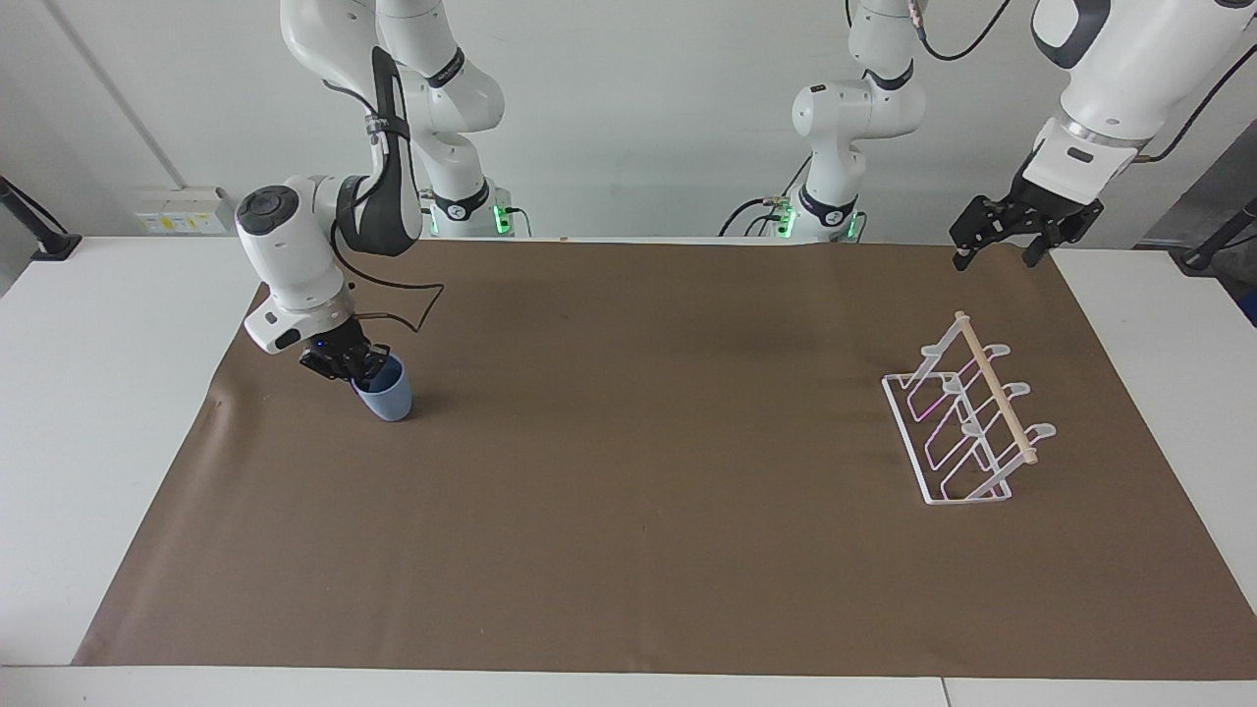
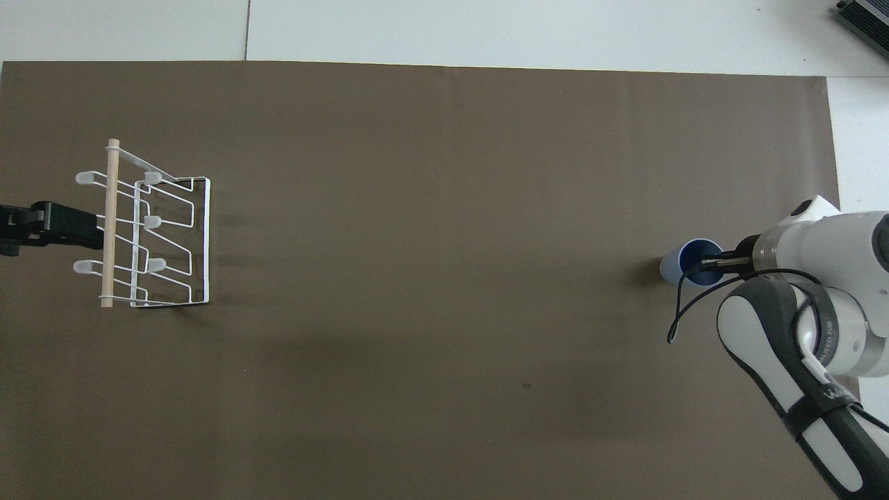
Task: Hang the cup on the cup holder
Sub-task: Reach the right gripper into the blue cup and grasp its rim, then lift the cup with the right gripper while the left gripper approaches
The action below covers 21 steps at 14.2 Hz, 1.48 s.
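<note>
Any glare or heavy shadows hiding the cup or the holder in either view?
Facing view: even light, no glare; the cup in the right gripper casts a faint shadow on the brown mat. Overhead view: the cup holder throws soft streaks; the cup's inside is dark; the left gripper is cut by the frame edge.

Table (image 1: 108, 412): white top, covered over most of its surface by a brown mat (image 1: 628, 530) laid flat, white margins left bare at both ends and along the edge farthest from the robots.

On the mat, toward the right arm's end: one light-blue cup (image 1: 386, 390), tilted, mouth up.

On the mat, toward the left arm's end: one white wire cup holder (image 1: 967, 422), rectangular base frame flat on the mat, slanted loop prongs, light wooden rod (image 1: 996, 389) along the top. The two items are set well apart.
</note>
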{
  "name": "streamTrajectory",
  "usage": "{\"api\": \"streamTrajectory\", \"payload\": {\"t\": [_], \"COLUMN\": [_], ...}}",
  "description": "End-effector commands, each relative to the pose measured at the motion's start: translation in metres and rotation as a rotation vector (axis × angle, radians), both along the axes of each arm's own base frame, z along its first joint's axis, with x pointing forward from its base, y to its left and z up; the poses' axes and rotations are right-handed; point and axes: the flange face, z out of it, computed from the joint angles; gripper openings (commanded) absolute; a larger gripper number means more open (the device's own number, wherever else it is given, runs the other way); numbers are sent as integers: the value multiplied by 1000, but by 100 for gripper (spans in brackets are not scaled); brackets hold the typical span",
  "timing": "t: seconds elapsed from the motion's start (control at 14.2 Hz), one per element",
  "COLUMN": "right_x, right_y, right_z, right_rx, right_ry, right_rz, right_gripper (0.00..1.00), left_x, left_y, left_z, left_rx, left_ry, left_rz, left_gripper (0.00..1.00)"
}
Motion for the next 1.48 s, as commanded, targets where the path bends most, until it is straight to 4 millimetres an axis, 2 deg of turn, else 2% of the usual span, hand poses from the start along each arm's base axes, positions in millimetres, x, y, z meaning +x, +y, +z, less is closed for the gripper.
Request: {"api": "streamTrajectory", "payload": {"t": [0.0,0.21,0.35,0.49,0.64,0.71,0.92,1.2,1.34,1.41], "right_x": [17,31,38,45,48,49,43,30,22,16], "right_y": [1,2,4,28,51,61,103,155,178,192], "right_z": [10,37,66,92,103,109,121,134,145,153], "right_rx": [12,13,17,44,119,220,393,668,775,801], "right_ry": [2,8,19,25,22,7,10,41,49,55], "right_rz": [-12,-6,0,31,39,7,40,113,159,182], "right_gripper": [0,0,0,0,0,0,0,0,0,0], "left_x": [-9,-9,-6,-4,-2,1,1,2,4,-2], "left_y": [0,4,4,4,4,13,4,-11,-20,-22], "left_z": [1,1,3,4,6,9,14,11,7,2], "left_rx": [5,4,3,-7,-116,-168,-282,-452,-524,-564], "left_ry": [-7,-8,-30,-41,-39,-44,-33,18,61,92], "left_rz": [-6,11,13,18,52,89,191,439,635,726], "left_gripper": [100,100,100,100,100,100,100,100,100,100]}}
